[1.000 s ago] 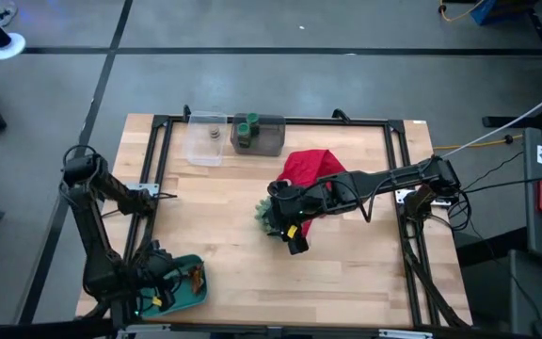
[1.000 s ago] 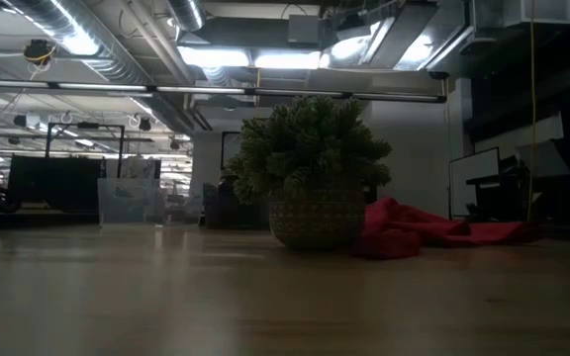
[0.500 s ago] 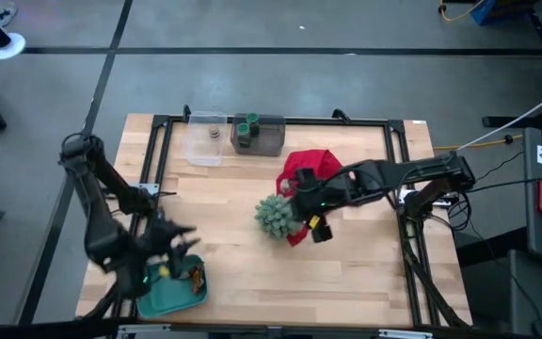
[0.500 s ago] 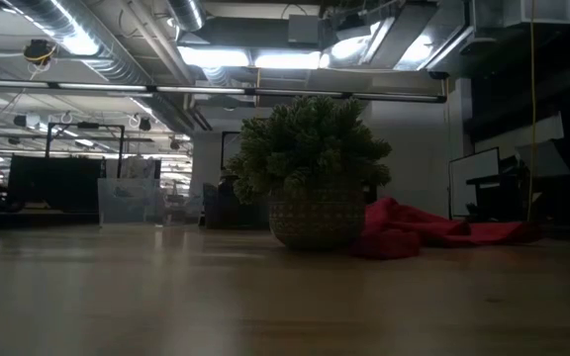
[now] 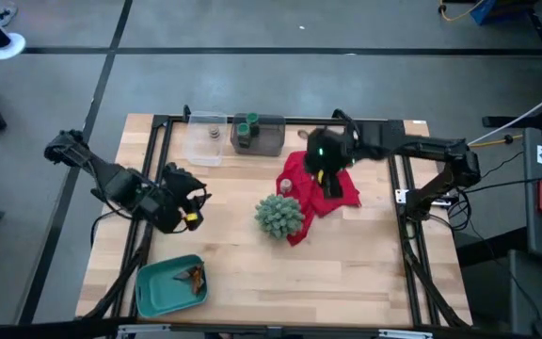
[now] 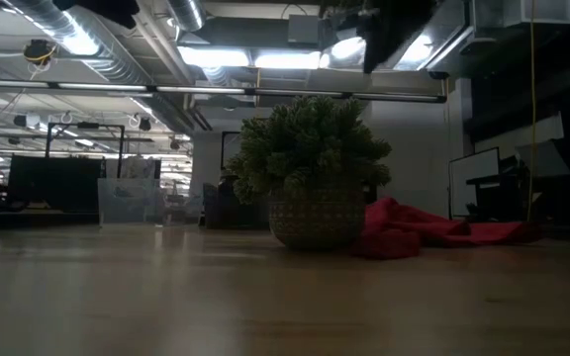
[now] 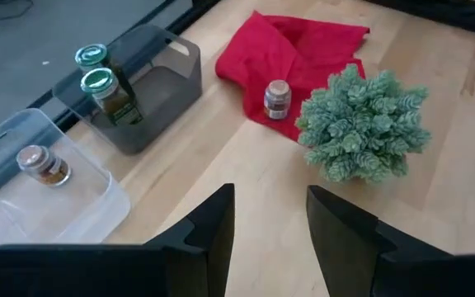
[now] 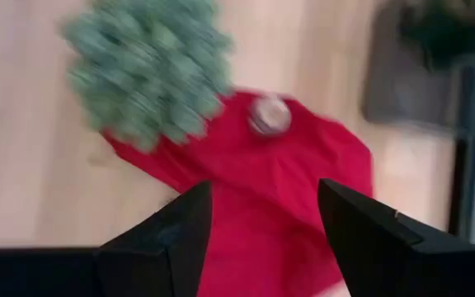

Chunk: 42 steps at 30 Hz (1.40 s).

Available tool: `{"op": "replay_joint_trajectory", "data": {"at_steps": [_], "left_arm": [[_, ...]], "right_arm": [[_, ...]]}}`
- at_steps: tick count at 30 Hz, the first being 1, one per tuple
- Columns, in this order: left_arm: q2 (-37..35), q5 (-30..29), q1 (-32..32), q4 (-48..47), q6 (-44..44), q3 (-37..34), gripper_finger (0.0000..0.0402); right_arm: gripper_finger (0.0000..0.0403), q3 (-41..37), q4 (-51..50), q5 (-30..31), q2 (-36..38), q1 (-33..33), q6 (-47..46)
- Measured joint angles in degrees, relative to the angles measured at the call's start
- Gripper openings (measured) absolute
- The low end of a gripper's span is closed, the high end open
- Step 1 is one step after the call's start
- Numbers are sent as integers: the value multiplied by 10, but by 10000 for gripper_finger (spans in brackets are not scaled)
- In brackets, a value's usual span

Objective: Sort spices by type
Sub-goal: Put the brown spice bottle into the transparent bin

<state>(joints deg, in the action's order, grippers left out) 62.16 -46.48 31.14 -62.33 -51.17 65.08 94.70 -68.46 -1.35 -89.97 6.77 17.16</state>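
A tan-lidded spice jar (image 7: pixel 277 99) stands upright on the rumpled red cloth (image 7: pixel 291 54), just beside the spiky green ball plant (image 7: pixel 364 124), as the right gripper (image 5: pixel 326 171) hovers above the cloth with its fingers spread and nothing between them. The left gripper (image 5: pixel 179 209), also open and empty, hangs over bare tabletop (image 5: pixel 346 273) between the bins and the teal tray (image 5: pixel 163 292).

Two green-lidded jars (image 7: pixel 99 84) stand together in the grey bin (image 7: pixel 165 82) at the far edge; one brown jar (image 7: pixel 41 163) stands in the clear bin (image 7: pixel 97 198) touching it. An orange-brown packet (image 5: pixel 196 276) lies in the teal tray near the front.

The risks appear to centre on the loose jar. It sits on soft, folded fabric, so a descending finger could catch the cloth and tip the jar or drag it. The plant crowds one side, leaving little room for a finger there, and a brush against it might shove the plant into the jar. With both arms reaching toward the middle, they could also cross paths.

The jars carry labels, but no brand or wording can be read in any view.
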Motion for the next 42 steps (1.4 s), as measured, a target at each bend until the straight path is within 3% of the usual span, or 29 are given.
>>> {"op": "replay_joint_trajectory", "data": {"at_steps": [9,21,27,34,42], "left_arm": [[-2,48,-41,5,-10,0,137],[-2,50,-58,4,-14,0,137],[-2,49,-67,2,-24,0,137],[-2,47,-106,0,-24,0,137],[-2,47,-146,0,4,0,137]], "right_arm": [[221,-1,-3,-2,-4,148,43],[221,-1,53,3,-54,279,56],[221,-1,56,-9,-102,285,84],[221,-1,57,-129,-150,268,174],[221,-1,77,-138,-185,206,272]]}}
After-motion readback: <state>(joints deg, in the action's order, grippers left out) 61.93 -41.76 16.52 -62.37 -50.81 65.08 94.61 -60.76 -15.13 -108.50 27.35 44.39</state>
